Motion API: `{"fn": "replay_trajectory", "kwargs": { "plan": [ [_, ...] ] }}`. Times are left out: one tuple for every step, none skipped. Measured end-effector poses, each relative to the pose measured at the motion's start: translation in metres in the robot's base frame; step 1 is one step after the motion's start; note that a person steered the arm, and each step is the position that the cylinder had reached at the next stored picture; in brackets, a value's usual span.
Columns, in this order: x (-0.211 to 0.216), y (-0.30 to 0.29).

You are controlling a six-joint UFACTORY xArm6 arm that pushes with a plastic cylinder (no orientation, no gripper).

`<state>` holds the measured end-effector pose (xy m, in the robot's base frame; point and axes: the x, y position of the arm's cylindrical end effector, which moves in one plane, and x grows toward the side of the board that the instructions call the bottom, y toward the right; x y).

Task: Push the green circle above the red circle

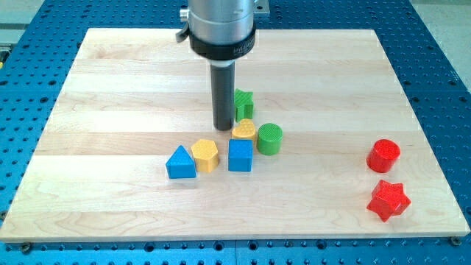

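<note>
The green circle stands near the board's middle, touching a yellow heart-like block on its left. The red circle sits far to the view's right, with a red star just below it. My tip rests on the board just left of the yellow heart-like block, about 60 px left of the green circle. A green star-like block is partly hidden behind the rod.
A blue cube, a yellow hexagon and a blue triangle form a row below my tip. The wooden board lies on a blue perforated table.
</note>
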<state>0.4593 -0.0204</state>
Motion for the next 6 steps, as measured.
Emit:
{"fn": "replay_trajectory", "kwargs": {
  "plan": [
    [0.034, -0.005],
    [0.035, 0.041],
    [0.018, 0.101],
    [0.014, 0.119],
    [0.011, 0.169],
    [0.009, 0.203]
  ]
}}
